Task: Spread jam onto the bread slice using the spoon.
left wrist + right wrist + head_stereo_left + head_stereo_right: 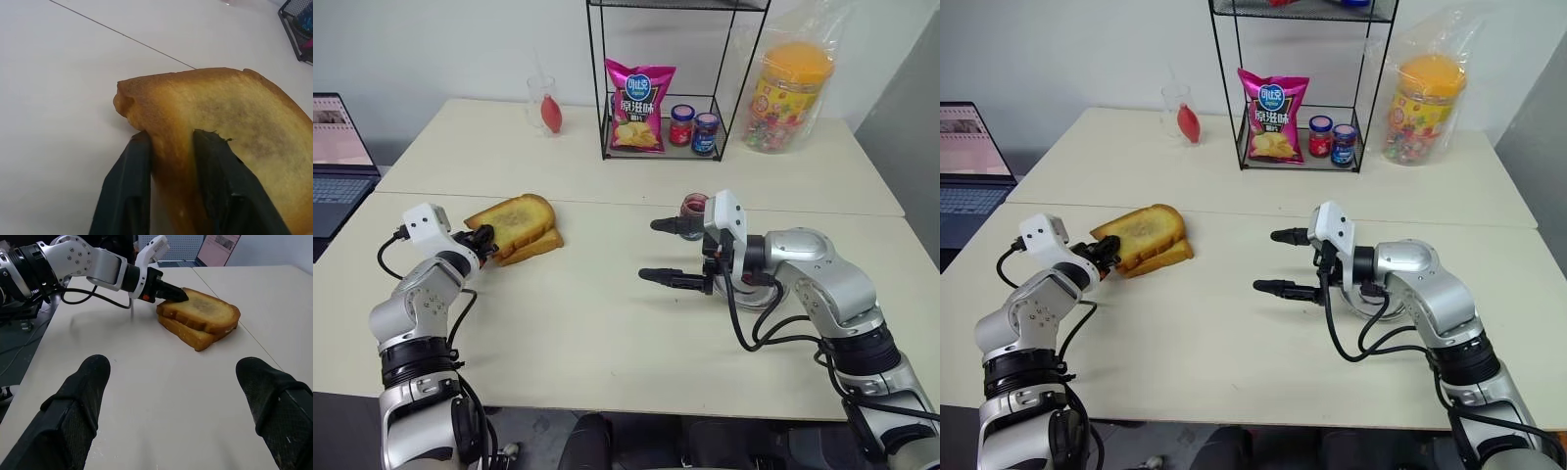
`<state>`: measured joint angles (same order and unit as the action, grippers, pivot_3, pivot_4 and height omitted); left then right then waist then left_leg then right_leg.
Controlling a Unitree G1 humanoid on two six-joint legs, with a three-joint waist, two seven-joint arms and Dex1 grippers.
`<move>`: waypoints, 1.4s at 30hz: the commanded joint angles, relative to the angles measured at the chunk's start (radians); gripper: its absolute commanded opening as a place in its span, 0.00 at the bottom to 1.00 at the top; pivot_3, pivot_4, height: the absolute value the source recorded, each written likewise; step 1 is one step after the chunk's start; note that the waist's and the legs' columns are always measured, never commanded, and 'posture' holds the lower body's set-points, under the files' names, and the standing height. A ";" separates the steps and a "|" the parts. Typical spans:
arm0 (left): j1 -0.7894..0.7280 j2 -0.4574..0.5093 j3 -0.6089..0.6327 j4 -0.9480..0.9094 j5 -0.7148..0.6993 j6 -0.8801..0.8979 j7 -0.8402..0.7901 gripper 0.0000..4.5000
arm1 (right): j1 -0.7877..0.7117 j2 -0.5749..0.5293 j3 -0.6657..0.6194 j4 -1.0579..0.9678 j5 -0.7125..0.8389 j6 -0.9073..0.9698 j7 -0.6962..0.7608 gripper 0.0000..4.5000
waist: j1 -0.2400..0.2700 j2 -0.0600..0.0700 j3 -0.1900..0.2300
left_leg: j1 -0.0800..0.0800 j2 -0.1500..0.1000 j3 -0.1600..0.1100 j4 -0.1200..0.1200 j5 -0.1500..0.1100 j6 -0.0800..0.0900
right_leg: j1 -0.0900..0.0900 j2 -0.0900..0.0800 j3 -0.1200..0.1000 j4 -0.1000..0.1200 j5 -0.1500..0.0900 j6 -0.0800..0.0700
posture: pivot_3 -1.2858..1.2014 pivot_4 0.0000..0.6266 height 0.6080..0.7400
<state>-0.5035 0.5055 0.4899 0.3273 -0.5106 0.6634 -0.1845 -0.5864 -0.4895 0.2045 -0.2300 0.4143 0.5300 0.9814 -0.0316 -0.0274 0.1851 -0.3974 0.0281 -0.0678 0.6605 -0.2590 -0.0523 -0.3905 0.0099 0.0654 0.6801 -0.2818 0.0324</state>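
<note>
Left wrist view: left gripper (pixel 171 147) pinches the corner of the top slice (pixel 234 127) (darker-centred), stacked on the bread slice (pixel 533 248) at table (pixel 607 343) left. Right gripper (pixel 658 252) gapes wide, empty, pointing left towards the bread, well apart; the left arm is nearer.

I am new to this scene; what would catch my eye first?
First, the left pincer shut on the corner of the top bread slice, which lies stacked on a second slice on the table's left side. Next, the right pincer hanging open above the table's middle, pointing toward the bread.
</note>
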 commanded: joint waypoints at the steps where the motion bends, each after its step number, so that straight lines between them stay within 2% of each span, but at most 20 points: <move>1: -0.001 0.000 0.019 -0.032 -0.013 0.010 0.007 0.12 | -0.003 0.004 -0.008 -0.024 -0.002 -0.028 -0.002 1.00 | 0.000 0.000 0.000 | 0.000 0.000 0.000 0.000 0.000 0.000 | 0.000 0.000 0.000 0.000 0.000 0.000 | 0.52 0.24 1.00; 4: 0.003 -0.002 0.023 -0.036 -0.015 0.013 0.009 0.01 | -0.006 0.005 -0.007 -0.020 -0.004 -0.031 -0.002 1.00 | 0.000 0.000 0.000 | 0.000 0.000 0.000 0.000 0.000 0.000 | 0.000 0.000 0.000 0.000 0.000 0.000 | 0.52 0.24 1.00; 5: 0.006 -0.004 0.027 -0.039 -0.017 0.013 0.012 0.00 | -0.006 0.004 -0.007 -0.019 -0.005 -0.033 -0.002 1.00 | 0.000 0.000 0.000 | 0.000 0.000 0.000 0.000 0.000 0.000 | 0.000 0.000 0.000 0.000 0.000 0.000 | 0.52 0.24 1.00; 15: 0.039 -0.023 0.070 -0.094 -0.065 0.007 0.017 0.00 | -0.004 0.002 -0.006 -0.009 -0.020 -0.057 0.000 1.00 | 0.000 0.000 0.000 | 0.000 0.000 0.000 0.000 0.000 0.000 | 0.000 0.000 0.000 0.000 0.000 0.000 | 0.52 0.24 1.00; 27: 0.172 0.016 0.109 -0.338 -0.241 0.069 -0.147 0.00 | 0.005 -0.018 -0.021 -0.009 -0.036 -0.078 0.008 1.00 | -0.001 0.000 0.000 | -0.001 0.000 -0.001 0.000 0.000 -0.001 | -0.001 -0.002 -0.001 0.000 0.000 0.000 | 0.52 0.24 1.00; 32: 0.223 0.043 0.084 -0.441 -0.315 0.116 -0.244 0.00 | 0.015 -0.043 -0.035 -0.015 -0.032 -0.083 0.014 1.00 | 0.000 0.000 0.000 | -0.001 0.000 -0.001 0.000 0.000 -0.001 | 0.000 -0.001 -0.001 0.000 0.000 0.000 | 0.52 0.24 1.00; 38: 0.273 0.150 0.018 -0.509 -0.415 0.245 -0.419 0.00 | 0.053 -0.114 -0.085 -0.044 -0.013 -0.096 0.042 1.00 | 0.000 0.001 0.001 | -0.001 0.000 0.000 0.000 0.000 -0.001 | 0.000 -0.001 0.000 -0.001 0.000 0.000 | 0.52 0.24 1.00; 42: 0.251 0.217 -0.120 -0.509 -0.381 0.254 -0.548 0.00 | 0.116 -0.189 -0.135 -0.102 0.028 -0.078 0.092 1.00 | -0.001 0.004 0.003 | -0.001 -0.001 0.001 -0.001 0.000 -0.001 | -0.001 -0.001 0.000 -0.001 -0.001 0.000 | 0.52 0.24 1.00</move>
<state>-0.2205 0.6885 0.4450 -0.1519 -0.8953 0.9186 -0.6443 -0.5023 -0.6301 0.1261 -0.2508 0.3898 0.4551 1.0282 -0.0322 -0.0233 0.1879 -0.3982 0.0274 -0.0670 0.6597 -0.2587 -0.0533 -0.3910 0.0091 0.0656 0.6790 -0.2829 0.0328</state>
